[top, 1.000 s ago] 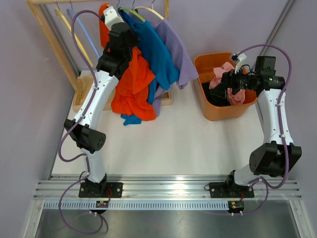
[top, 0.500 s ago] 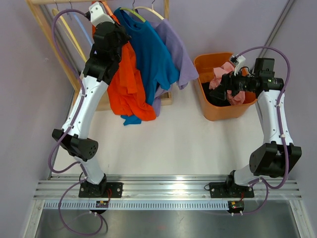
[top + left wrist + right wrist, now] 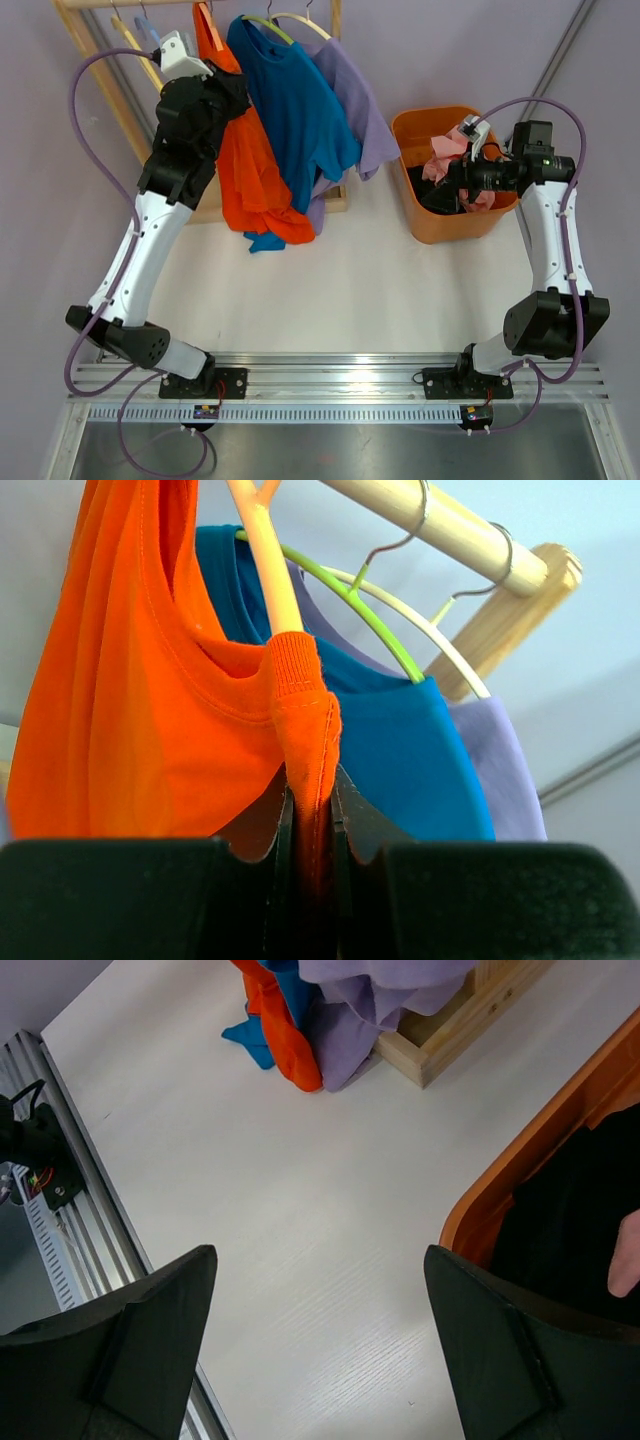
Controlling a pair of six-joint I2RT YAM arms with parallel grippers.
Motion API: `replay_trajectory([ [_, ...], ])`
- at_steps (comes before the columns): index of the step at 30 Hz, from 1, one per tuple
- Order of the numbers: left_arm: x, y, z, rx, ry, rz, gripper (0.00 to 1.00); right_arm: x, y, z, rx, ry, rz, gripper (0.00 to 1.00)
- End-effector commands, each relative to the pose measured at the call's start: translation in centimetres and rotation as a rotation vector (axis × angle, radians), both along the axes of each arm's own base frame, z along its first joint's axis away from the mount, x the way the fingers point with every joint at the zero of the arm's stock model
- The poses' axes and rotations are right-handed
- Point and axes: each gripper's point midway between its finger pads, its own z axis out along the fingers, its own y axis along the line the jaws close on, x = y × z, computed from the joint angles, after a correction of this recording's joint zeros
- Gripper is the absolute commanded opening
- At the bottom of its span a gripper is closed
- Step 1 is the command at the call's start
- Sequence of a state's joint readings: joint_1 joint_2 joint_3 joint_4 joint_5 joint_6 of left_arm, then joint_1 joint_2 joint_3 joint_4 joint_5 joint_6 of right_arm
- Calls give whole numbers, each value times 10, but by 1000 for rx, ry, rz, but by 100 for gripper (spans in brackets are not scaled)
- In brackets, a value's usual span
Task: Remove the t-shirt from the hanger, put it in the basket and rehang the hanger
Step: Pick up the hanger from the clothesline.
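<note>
With my left gripper (image 3: pixel 311 825) pinching the orange t-shirt (image 3: pixel 120 710), probably at its collar, and my right gripper (image 3: pixel 318 1350) spread idle, I should next drag toward six o'clock, off the hanger (image 3: pixel 266 565).

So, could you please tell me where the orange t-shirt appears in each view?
Top external: orange t-shirt at upper left.
Left wrist: fills the left half, pinched in the left pincer.
Right wrist: only its hem, at the top edge.
Shared landmark: the blue t-shirt beside it.
</note>
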State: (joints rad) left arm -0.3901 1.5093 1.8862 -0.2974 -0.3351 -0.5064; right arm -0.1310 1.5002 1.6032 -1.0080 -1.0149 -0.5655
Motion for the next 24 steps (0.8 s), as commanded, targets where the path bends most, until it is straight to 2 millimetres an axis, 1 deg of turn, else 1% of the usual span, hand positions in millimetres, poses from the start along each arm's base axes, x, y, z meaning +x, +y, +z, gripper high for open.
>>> replay_trajectory([
  [1, -46, 5, 62, -70, -203, -76, 0, -17, 13, 24, 25, -95, 119, 92],
  [2, -50, 4, 56, -65, -192, -90, 0, -24, 16, 24, 33, -77, 144, 92],
  [3, -65, 7, 59, -65, -200, -104, 0, -27, 21, 21, 16, -109, 191, 92],
  [4, -72, 4, 55, -56, -195, -136, 0, -31, 24, 20, 9, -117, 220, 92],
  [5, -74, 2, 39, -37, -163, -153, 0, -41, 28, 17, 6, -92, 248, 91],
  [6, -80, 1, 33, -25, -152, -174, 0, -46, 35, 14, -17, -134, 309, 92],
  [7, -99, 0, 39, -16, -175, -219, 0, -51, 39, 13, -22, -140, 340, 92],
  [8, -100, -4, 22, 2, -144, -245, 0, -59, 42, 10, -21, -126, 368, 92],
  [9, -107, -6, 15, 12, -129, -275, 0, -64, 46, 9, -25, -139, 400, 92],
  [10, -126, -10, 17, 21, -142, -337, 0, -71, 57, 8, -34, -188, 472, 92],
  [11, -133, -12, 12, 30, -134, -364, 0, -81, 61, 7, -30, -183, 510, 92],
  [12, -139, -15, -4, 47, -100, -395, 0, -84, 64, 7, -42, -248, 557, 93],
  [13, -150, -22, -9, 56, -97, -457, 0, -91, 71, 8, -32, -274, 601, 93],
  [14, -167, -20, -6, 59, -117, -484, 0, -98, 74, 7, -24, -279, 625, 95],
  [15, -173, -23, -20, 68, -88, -519, 0, -100, 76, 7, -29, -331, 658, 96],
  [16, -185, -29, -24, 79, -86, -578, 0, -106, 81, 9, -16, -353, 689, 97],
  [17, -200, -28, -23, 84, -100, -606, 0, -108, 83, 10, -13, -373, 703, 97],
  [18, -209, -30, -30, 92, -86, -642, 0, -109, 86, 13, -13, -405, 724, 98],
  [19, -219, -37, -41, 99, -65, -708, 0, -110, 89, 15, -5, -418, 733, 98],
  [21, -238, -41, -50, 100, -45, -778, 0, -111, 95, 24, 4, -466, 762, 98],
  [22, -247, -48, -63, 95, -16, -840, 0, -112, 98, 30, 20, -482, 767, 98],
  [24, -262, -51, -72, 85, -4, -902, 0, -113, 104, 42, 35, -523, 783, 98],
])
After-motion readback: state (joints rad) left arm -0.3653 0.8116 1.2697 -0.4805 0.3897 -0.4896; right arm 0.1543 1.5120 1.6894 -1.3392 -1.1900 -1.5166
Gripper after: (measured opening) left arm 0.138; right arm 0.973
